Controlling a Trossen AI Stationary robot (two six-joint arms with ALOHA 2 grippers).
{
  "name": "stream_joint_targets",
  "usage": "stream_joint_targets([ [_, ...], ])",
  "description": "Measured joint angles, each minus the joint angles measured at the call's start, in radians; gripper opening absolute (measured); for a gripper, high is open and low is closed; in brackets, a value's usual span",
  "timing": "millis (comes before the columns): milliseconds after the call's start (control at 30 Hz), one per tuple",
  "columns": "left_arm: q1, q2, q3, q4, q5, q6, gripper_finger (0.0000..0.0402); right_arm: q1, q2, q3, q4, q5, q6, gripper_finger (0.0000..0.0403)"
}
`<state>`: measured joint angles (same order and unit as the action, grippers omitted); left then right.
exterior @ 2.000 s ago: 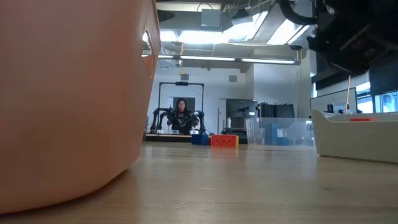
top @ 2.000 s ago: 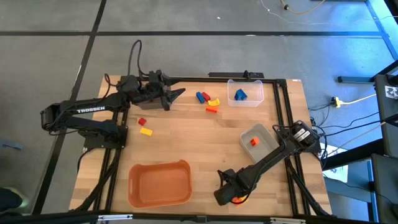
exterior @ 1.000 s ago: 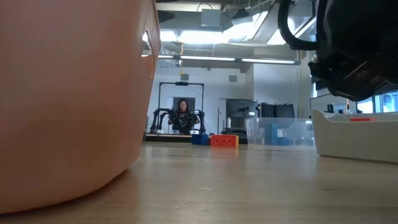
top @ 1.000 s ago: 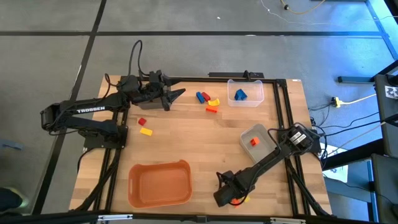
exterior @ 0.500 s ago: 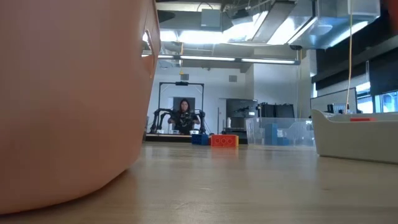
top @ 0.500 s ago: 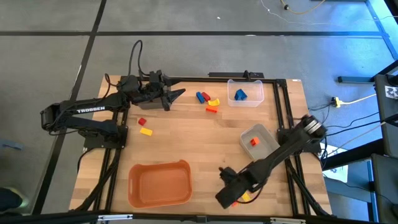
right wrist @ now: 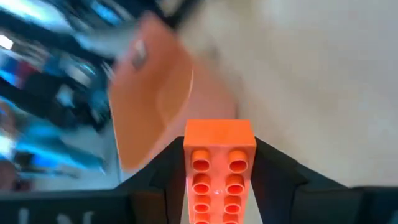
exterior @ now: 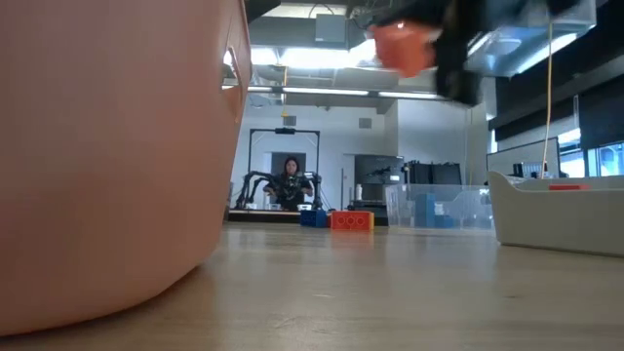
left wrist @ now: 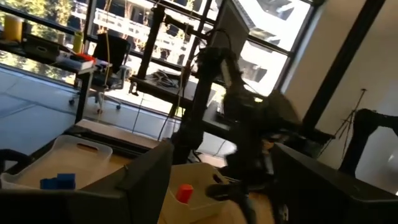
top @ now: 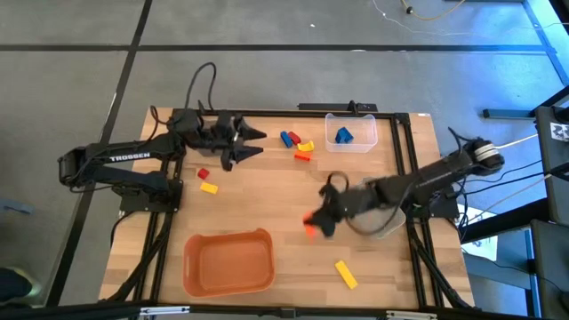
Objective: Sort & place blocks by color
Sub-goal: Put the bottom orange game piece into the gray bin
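Right gripper [top: 313,224] hanging above the middle of the table [top: 267,200], clamping an orange block [top: 309,230] between its two fingers; studs of that block showing plainly in the right wrist view [right wrist: 219,167], with the orange bin [right wrist: 152,93] lying beyond it. Same block also appearing high up in the low view [exterior: 404,47], well clear of the tabletop. Right arm stretching in from the right edge, crossing over the grey bin [top: 388,222] (largely hiding it).

Left gripper [top: 253,142] hovering near the far left part of the table, fingers spread wide and holding nothing.

Lying on the table: a yellow block [top: 346,275] near the front edge, to the right of the orange bin [top: 228,262]; a red block [top: 203,174] and a second yellow block [top: 209,188] close together on the left side; a small cluster at the far side, made of a blue block [top: 286,139], a red one [top: 295,137], a yellow one [top: 307,146] and an orange one [top: 302,156], sitting just beside the clear bin [top: 351,142]. Blue block [top: 343,135] resting inside that clear bin. Red block [left wrist: 184,193] showing inside the grey bin in the left wrist view.

Standing far back in the room in the low view, a person [exterior: 287,175].
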<state>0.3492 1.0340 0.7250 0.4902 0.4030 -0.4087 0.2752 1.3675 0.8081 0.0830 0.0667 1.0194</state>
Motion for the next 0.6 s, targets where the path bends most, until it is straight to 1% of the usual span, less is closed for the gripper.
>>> stream_joint_targets([
  [100, -0.026, 0.0, 0.0, -0.003, -0.032, 0.047, 0.0266, -0.143, -0.039, -0.137, 0.281, -0.079, -0.118, 0.0141],
  [167, -0.046, 0.0, 0.0, -0.01, -0.092, 0.071, 0.0266, -0.226, -0.044, -0.178, 0.397, -0.125, -0.208, 0.0141],
  [267, -0.069, 0.0, 0.0, -0.011, -0.188, 0.079, 0.0266, -0.333, -0.044, -0.184, 0.501, -0.222, -0.343, 0.0141],
  [367, -0.083, 0.0, 0.0, -0.011, -0.245, 0.075, 0.0266, -0.416, -0.044, -0.142, 0.504, -0.339, -0.453, 0.0141],
  [467, -0.098, 0.0, 0.0, -0.011, -0.296, 0.038, 0.0266, -0.474, -0.044, -0.089, 0.501, -0.45, -0.521, 0.0141],
  [533, -0.107, 0.0, 0.0, -0.011, -0.332, -0.002, 0.0266, -0.499, -0.044, -0.055, 0.491, -0.488, -0.555, 0.0141],
  [600, -0.114, 0.0, 0.0, -0.011, -0.361, -0.039, 0.0266, -0.516, -0.044, -0.023, 0.473, -0.502, -0.586, 0.0141],
])
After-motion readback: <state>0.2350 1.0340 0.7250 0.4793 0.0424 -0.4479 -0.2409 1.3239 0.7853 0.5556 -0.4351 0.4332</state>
